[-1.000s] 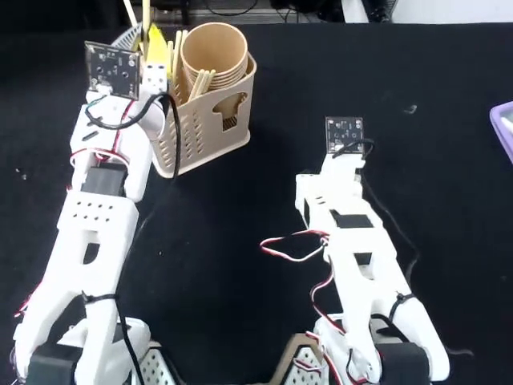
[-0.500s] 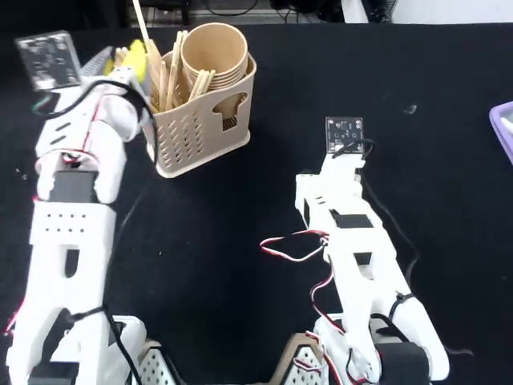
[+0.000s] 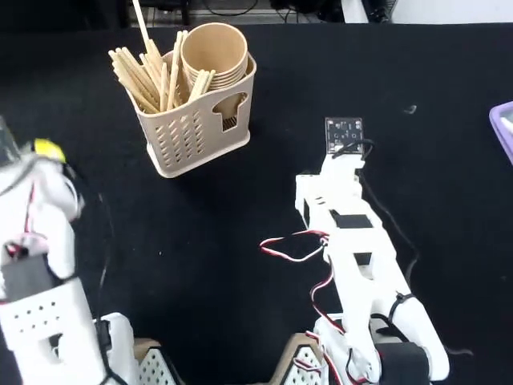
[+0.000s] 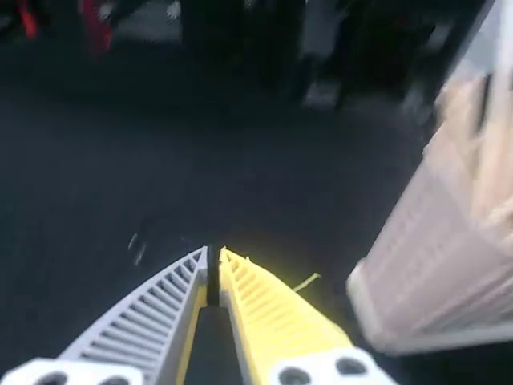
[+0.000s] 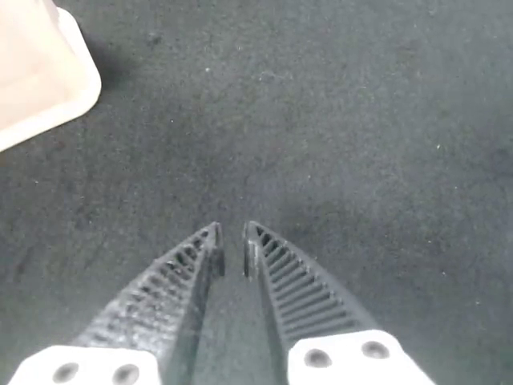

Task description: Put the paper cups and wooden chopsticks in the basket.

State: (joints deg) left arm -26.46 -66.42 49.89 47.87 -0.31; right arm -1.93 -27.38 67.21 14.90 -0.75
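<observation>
Basket (image 3: pixel 196 132) beige, perforated, holds stacked cups (image 3: pixel 214 50), chopsticks (image 3: pixel 144 76); left gripper (image 4: pixel 213 255), right gripper (image 5: pixel 231 233) closed, empty.

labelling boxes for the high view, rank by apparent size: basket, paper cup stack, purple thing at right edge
1. basket
2. paper cup stack
3. purple thing, cropped at the edge, true size unsure

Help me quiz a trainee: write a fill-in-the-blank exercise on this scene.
1. The chopsticks stand in the basket beside the stacked ____.
2. The left end effector has one grey finger and one ____ finger.
3. The right end effector hovers over the ____ table, holding nothing.
Missing words: cups; yellow; black.
</observation>
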